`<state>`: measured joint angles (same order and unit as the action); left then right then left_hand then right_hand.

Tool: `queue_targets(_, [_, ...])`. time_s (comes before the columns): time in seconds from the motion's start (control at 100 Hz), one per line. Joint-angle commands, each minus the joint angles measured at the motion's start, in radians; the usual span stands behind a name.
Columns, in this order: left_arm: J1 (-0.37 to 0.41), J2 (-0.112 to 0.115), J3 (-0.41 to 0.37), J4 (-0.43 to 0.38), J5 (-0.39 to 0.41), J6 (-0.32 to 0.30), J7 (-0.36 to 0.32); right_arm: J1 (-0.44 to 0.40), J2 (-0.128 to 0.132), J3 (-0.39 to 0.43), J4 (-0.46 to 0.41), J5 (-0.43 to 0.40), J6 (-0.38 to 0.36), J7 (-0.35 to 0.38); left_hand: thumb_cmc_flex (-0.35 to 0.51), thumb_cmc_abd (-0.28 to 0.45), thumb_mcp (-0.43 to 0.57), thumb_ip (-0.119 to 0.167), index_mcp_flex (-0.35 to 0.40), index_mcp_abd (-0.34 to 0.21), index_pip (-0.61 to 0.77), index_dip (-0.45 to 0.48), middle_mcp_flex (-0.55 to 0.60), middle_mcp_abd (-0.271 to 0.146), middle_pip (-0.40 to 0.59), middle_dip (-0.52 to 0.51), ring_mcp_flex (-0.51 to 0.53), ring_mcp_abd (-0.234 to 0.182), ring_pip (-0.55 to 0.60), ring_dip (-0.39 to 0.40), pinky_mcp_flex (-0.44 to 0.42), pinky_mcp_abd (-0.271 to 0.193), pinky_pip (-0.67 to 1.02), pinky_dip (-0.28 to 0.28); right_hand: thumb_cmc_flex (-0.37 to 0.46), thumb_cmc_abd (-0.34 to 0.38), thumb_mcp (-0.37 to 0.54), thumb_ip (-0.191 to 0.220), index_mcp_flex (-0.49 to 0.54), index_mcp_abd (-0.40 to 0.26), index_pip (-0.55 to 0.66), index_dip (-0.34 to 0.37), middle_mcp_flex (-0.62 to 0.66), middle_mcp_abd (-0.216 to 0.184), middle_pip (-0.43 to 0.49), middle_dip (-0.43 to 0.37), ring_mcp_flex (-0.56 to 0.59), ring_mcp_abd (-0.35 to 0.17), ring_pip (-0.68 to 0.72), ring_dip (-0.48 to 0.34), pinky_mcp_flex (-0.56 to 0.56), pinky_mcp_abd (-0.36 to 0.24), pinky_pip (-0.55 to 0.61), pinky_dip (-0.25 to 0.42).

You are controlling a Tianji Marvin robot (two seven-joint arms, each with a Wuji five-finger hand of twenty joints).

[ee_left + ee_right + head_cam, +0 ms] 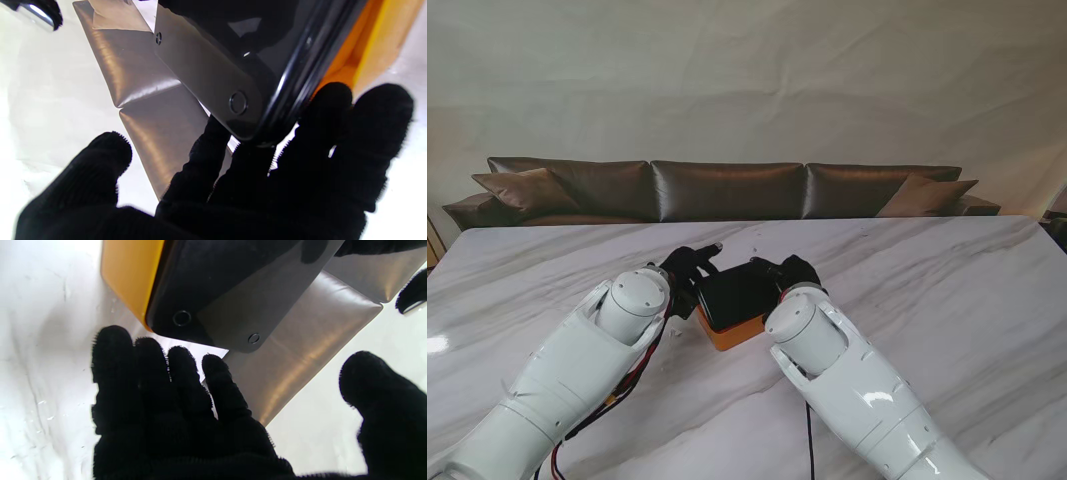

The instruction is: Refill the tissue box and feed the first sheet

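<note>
Black-gloved left hand (689,268) and right hand (793,272), fingers spread, flank the orange-and-black tissue box (735,305) at frame centre, gripping nothing.

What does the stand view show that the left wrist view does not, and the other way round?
Only the stand view shows both white arms, the whole marble table and the full length of the brown sofa behind it.

Only the left wrist view shows the close detail: round studs on the box's glossy black face, and the fingers lying against its edge, the thumb apart.

Both show the left hand in a black glove at the box, which is black with an orange part. No tissue can be made out in either.
</note>
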<state>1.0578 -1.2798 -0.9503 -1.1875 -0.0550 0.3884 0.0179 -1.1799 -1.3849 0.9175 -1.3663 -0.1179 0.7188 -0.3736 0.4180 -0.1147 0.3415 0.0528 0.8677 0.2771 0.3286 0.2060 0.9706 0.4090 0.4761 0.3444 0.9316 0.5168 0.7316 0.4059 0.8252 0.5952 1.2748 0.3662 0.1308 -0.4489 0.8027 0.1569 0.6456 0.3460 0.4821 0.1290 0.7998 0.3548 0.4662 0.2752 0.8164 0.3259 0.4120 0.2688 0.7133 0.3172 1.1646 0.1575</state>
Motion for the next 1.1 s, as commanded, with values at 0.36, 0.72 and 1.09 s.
queue_targets(0.36, [0.015, 0.028, -0.014, -0.03, 0.061, 0.031, -0.051, -0.032, 0.016, 0.022, -0.029, -0.023, 0.01, 0.022, -0.032, 0.011, -0.005, 0.026, 0.037, -0.038, -0.017, -0.001, 0.089, -0.013, 0.023, -0.006, 0.084, 0.019, 0.029, -0.016, 0.061, -0.078, 0.044, -0.04, -0.023, -0.007, -0.001, 0.004, 0.007, -0.021, 0.013, 0.009, 0.02, -0.026, 0.018, 0.0, 0.029, -0.014, 0.02, -0.001, 0.001, -0.039, 0.022, 0.02])
queue_targets(0.72, [0.019, 0.045, -0.014, -0.034, 0.134, 0.05, -0.061, -0.082, 0.032, 0.044, -0.072, -0.049, 0.01, 0.024, -0.029, 0.007, 0.009, 0.027, 0.049, -0.037, -0.003, 0.004, 0.104, -0.028, 0.023, -0.009, 0.098, 0.008, 0.033, -0.024, 0.072, -0.087, 0.057, -0.061, -0.021, -0.004, -0.003, 0.003, 0.013, -0.02, 0.017, 0.01, 0.023, -0.025, 0.02, 0.0, 0.031, -0.011, 0.023, 0.0, 0.005, -0.036, 0.025, 0.023])
queue_targets(1.09, [-0.012, 0.049, 0.025, 0.016, 0.224, 0.043, -0.049, -0.142, 0.041, 0.052, -0.117, -0.07, 0.013, 0.02, 0.0, 0.02, -0.016, 0.026, -0.026, -0.118, -0.008, 0.01, -0.003, -0.143, 0.04, 0.012, 0.012, -0.071, 0.012, -0.018, -0.087, -0.156, 0.042, 0.0, 0.018, -0.002, -0.016, 0.005, 0.081, -0.066, 0.069, 0.031, 0.093, -0.044, 0.029, 0.0, 0.08, -0.002, 0.065, 0.014, 0.032, -0.026, 0.065, 0.038])
